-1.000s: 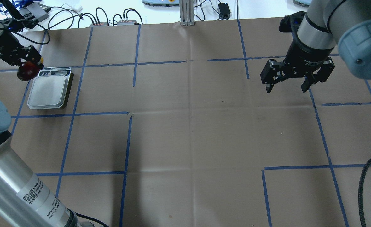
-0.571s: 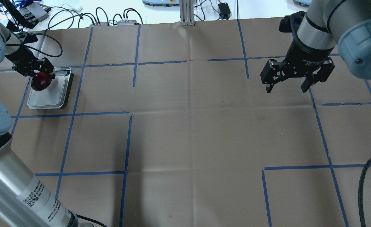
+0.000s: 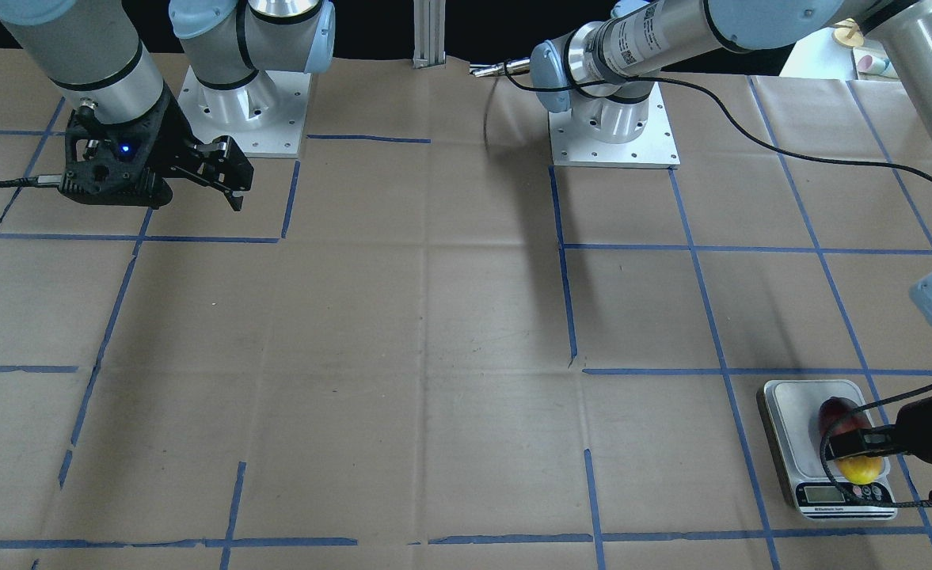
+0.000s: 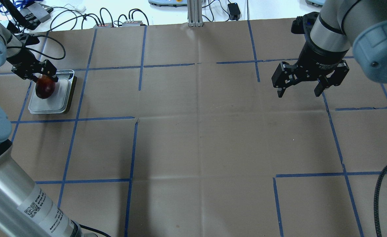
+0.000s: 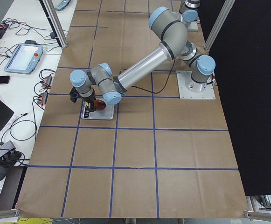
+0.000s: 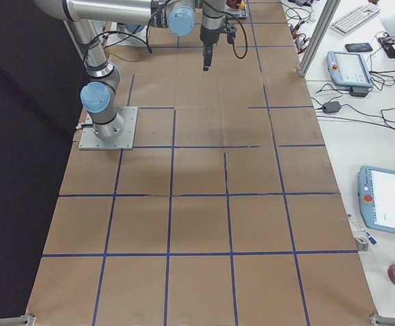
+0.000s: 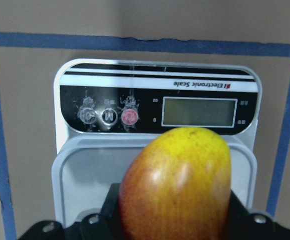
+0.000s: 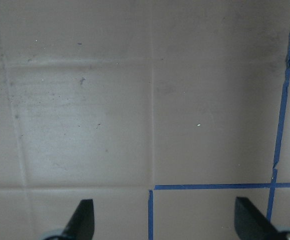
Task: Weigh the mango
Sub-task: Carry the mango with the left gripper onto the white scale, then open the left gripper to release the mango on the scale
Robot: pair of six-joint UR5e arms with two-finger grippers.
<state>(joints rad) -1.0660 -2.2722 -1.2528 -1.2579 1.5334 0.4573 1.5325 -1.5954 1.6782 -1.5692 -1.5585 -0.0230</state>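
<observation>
The mango (image 4: pixel 45 89), dark red fading to yellow, lies lengthwise on the platform of the white electronic scale (image 4: pixel 48 104) at the table's far left. My left gripper (image 4: pixel 45 80) is letting go of the mango at its far end. In the front view a black finger (image 3: pixel 850 443) crosses the mango (image 3: pixel 839 418) over the scale (image 3: pixel 792 412). In the left wrist view the mango (image 7: pixel 177 185) fills the lower middle, with the scale's blank display (image 7: pixel 199 111) beyond it. My right gripper (image 4: pixel 298 91) is open and empty, hovering over the far right of the table.
Brown paper with blue tape lines (image 4: pixel 137 75) covers the table. Cables and small boxes (image 4: pixel 114 23) lie beyond the far edge. A metal post (image 4: pixel 195 13) stands at the far middle. The right wrist view shows only bare paper (image 8: pixel 135 100).
My left gripper carried the mango from the scale's left far corner over the platform and set it down lower there. The right arm has not moved.
</observation>
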